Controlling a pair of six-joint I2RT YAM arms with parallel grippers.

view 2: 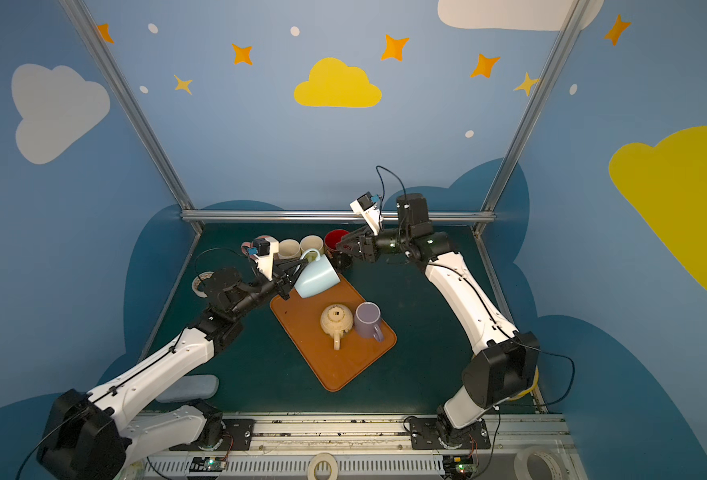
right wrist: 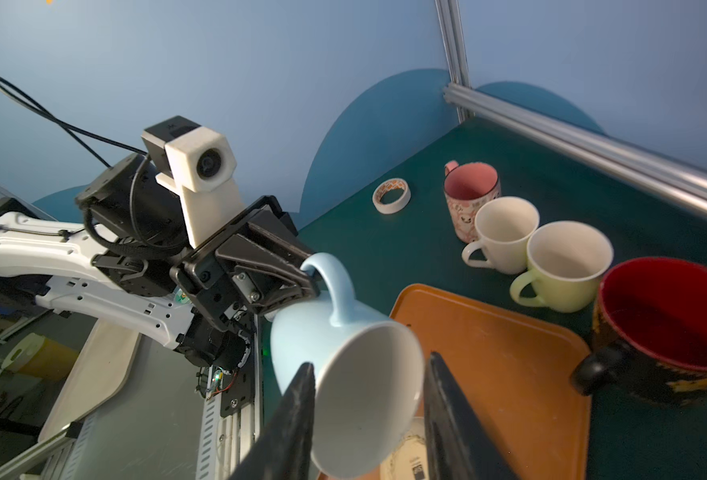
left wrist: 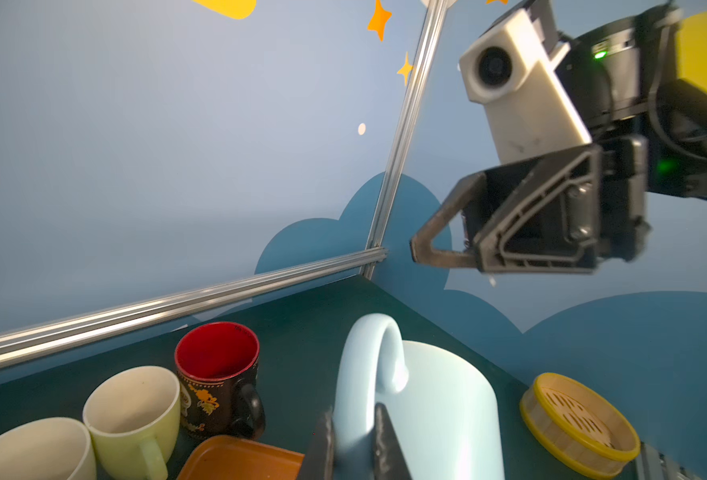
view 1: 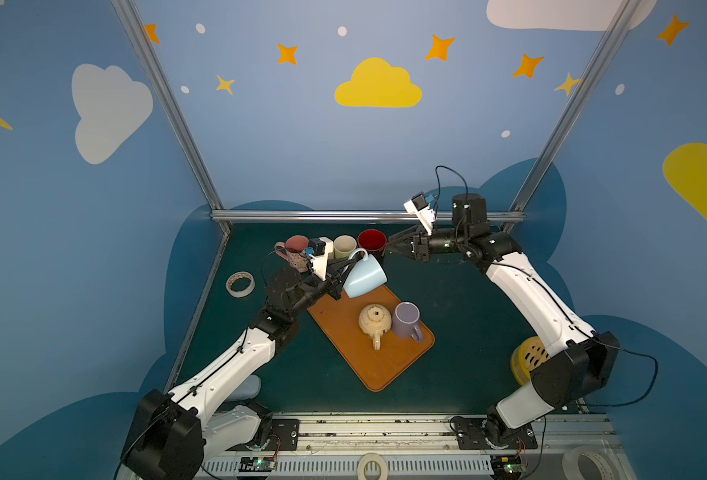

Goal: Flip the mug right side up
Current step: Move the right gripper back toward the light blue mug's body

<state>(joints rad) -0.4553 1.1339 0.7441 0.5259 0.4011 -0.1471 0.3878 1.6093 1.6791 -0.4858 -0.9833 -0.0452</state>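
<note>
My left gripper (view 1: 354,259) is shut on the handle of a light blue mug (view 1: 366,276) and holds it in the air over the far end of the orange tray (view 1: 385,365). The mug is tipped on its side; in the right wrist view its white mouth (right wrist: 368,395) faces the camera. In the left wrist view both left fingers (left wrist: 385,440) pinch the handle (left wrist: 368,361). My right gripper (view 1: 389,246) hangs open just right of the mug, with nothing between its fingers. A cream mug (view 1: 374,321) stands upside down on the tray.
A purple mug (view 1: 406,320) stands upright on the tray beside the cream one. Pink (view 1: 295,249), pale (view 1: 344,246) and red-lined (view 1: 371,241) mugs line the back edge. A tape roll (view 1: 240,284) lies at the left and a yellow steamer basket (view 1: 528,361) at the right.
</note>
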